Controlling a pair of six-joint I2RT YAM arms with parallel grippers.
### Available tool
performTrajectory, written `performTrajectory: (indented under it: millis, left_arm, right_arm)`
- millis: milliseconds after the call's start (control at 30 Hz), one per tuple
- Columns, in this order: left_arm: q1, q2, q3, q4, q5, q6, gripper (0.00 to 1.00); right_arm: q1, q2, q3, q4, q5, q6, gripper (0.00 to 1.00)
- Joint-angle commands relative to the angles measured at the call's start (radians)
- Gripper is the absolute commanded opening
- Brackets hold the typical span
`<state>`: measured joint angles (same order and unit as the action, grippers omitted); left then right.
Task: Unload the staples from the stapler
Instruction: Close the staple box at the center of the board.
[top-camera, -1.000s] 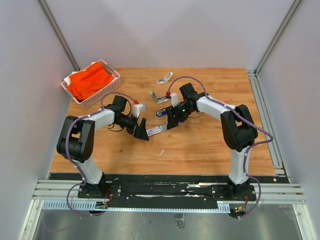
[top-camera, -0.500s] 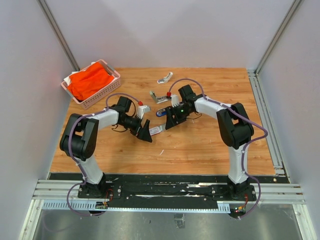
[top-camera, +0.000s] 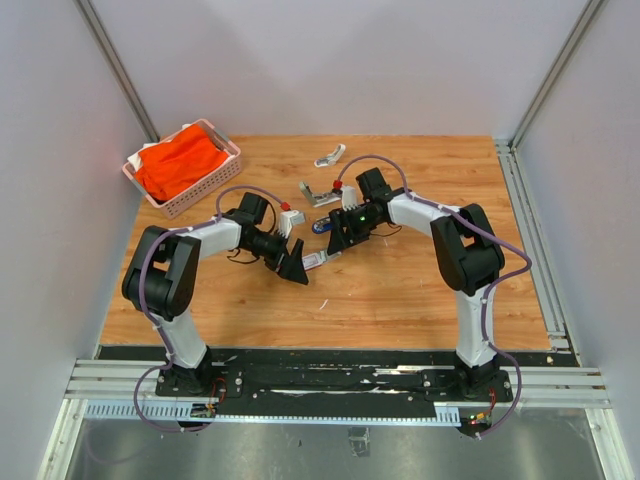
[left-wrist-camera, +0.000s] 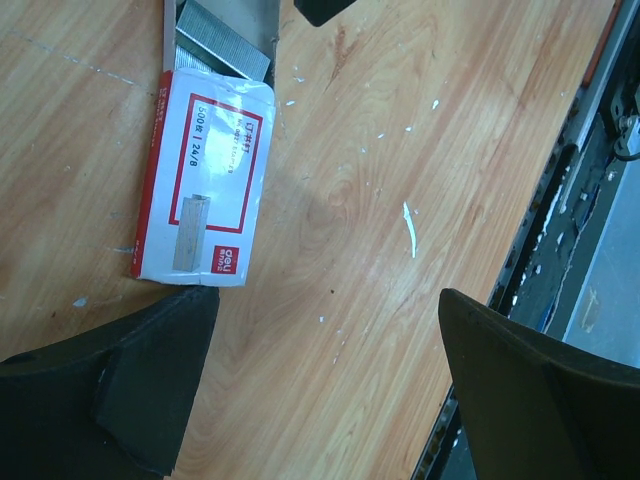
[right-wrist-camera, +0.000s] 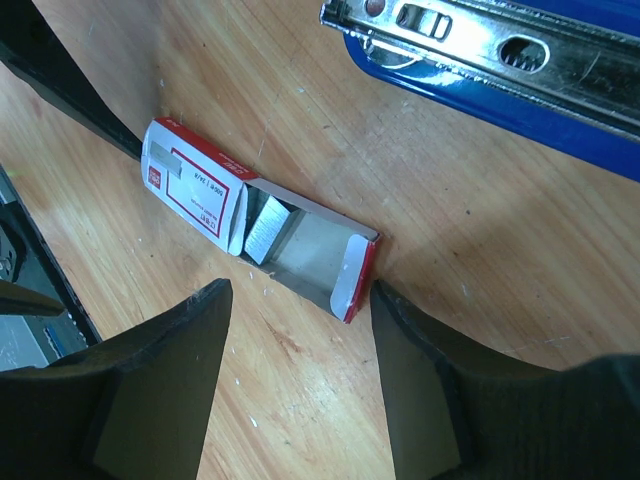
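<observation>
A blue stapler (right-wrist-camera: 480, 85) lies open on the wooden table, its metal rail up; it also shows in the top view (top-camera: 322, 226). A block of silver-grey staples (right-wrist-camera: 264, 226) sits in the pulled-out tray of a small white box with a red label (right-wrist-camera: 195, 190), also seen in the left wrist view (left-wrist-camera: 205, 185) with staples (left-wrist-camera: 225, 50) at its open end. My right gripper (right-wrist-camera: 300, 385) is open and empty just short of the tray's end. My left gripper (left-wrist-camera: 325, 385) is open and empty beside the box's closed end. A small pale sliver (left-wrist-camera: 408, 228) lies loose on the wood.
A pink basket with orange cloth (top-camera: 182, 165) stands at the back left. A silver stapler part (top-camera: 318, 193) and a white one (top-camera: 330, 155) lie behind the blue stapler. Metal rails (top-camera: 525, 230) run along the table's right edge.
My left gripper has moved right, closer to the white box. My right arm has shifted slightly left over the box's open end. Both grippers stay open.
</observation>
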<state>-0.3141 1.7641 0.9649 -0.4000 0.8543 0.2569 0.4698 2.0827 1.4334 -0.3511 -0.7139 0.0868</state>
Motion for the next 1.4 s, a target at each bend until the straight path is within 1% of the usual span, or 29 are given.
performTrajectory:
  millis: [0, 300, 600, 700, 1067, 1367]
  left_arm:
    - [-0.018, 0.032, 0.006, 0.005, -0.016, -0.006, 0.98]
    - [-0.020, 0.031, 0.003, 0.009, -0.019, -0.010, 0.98]
    - [-0.023, 0.026, -0.006, 0.015, -0.017, -0.016, 0.98]
    - [-0.025, 0.026, -0.006, 0.015, -0.019, -0.019, 0.98]
    - [-0.032, 0.037, 0.005, 0.001, -0.021, -0.008, 0.98]
    - [-0.032, 0.039, 0.006, 0.004, -0.025, -0.014, 0.98]
  right_arm:
    - [-0.003, 0.007, -0.026, 0.015, -0.028, 0.016, 0.59]
    - [0.029, -0.010, -0.041, 0.028, -0.048, 0.033, 0.59]
    - [0.038, -0.057, -0.097, 0.059, 0.007, 0.096, 0.59]
    - [0.041, -0.081, -0.106, 0.085, 0.000, 0.112, 0.59]
    - [0.082, -0.015, -0.020, 0.028, -0.005, 0.006, 0.60]
    - [0.099, -0.010, -0.011, 0.038, -0.030, 0.027, 0.60]
